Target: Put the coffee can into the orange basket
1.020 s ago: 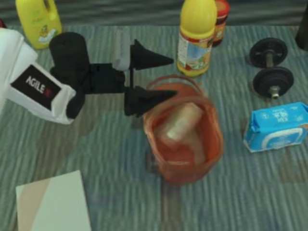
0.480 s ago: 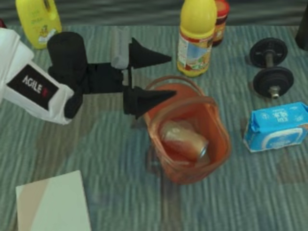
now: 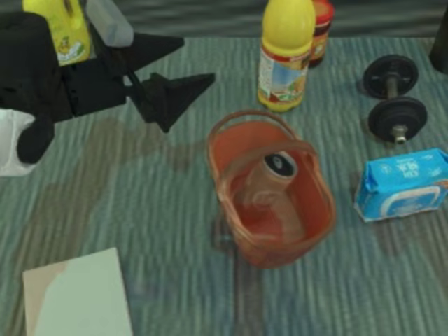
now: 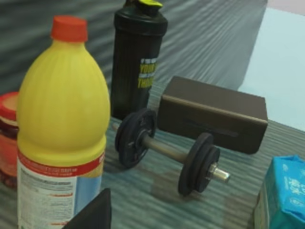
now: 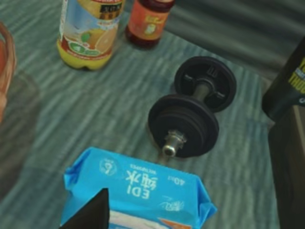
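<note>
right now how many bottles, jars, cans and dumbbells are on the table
bottles: 3 (yellow jug, juice bottle, black shaker)
jars: 1 (red jar)
cans: 1 (coffee can, in the orange basket)
dumbbells: 1
total: 6

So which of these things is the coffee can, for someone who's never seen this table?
Find the orange basket, the oval woven one near the table's middle. The coffee can stands inside it, a small tan-brown cylinder with a dark top. Unlike the taller red-capped juice bottle behind the basket, it sits within the weave.
</note>
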`<action>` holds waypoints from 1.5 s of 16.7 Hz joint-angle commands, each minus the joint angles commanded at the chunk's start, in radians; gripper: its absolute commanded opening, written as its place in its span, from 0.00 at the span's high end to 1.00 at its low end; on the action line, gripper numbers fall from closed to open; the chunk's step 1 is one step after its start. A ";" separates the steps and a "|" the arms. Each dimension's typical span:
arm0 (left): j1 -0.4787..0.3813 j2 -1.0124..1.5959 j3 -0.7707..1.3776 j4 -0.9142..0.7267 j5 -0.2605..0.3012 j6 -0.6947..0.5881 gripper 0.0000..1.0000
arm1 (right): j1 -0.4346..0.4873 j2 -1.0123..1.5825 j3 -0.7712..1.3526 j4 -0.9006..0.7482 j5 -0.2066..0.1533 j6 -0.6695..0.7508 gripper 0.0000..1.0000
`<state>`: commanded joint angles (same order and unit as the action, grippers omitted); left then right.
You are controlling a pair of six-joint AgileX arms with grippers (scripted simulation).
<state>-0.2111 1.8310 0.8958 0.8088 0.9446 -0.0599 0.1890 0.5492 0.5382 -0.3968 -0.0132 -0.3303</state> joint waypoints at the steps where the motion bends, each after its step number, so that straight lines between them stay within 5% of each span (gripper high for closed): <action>1: 0.016 -0.095 -0.045 -0.047 -0.052 -0.008 0.00 | 0.026 0.096 0.093 -0.062 0.001 -0.051 0.00; 11: 0.164 -1.218 -0.553 -0.526 -0.613 0.002 0.00 | 0.313 1.181 1.145 -0.748 0.018 -0.614 0.00; 16: 0.210 -1.652 -0.776 -0.714 -0.832 0.038 0.00 | 0.422 1.569 1.521 -0.994 0.019 -0.818 0.00; 20: 0.229 -1.814 -0.883 -0.799 -0.933 0.058 0.00 | 0.470 1.725 1.671 -1.098 0.017 -0.905 0.00; 25: 0.231 -1.831 -0.896 -0.809 -0.945 0.060 0.00 | 0.476 1.741 1.687 -1.109 0.016 -0.914 0.00</action>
<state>0.0200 0.0000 0.0000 0.0000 0.0000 0.0000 0.6649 2.2900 2.2248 -1.5056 0.0032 -1.2446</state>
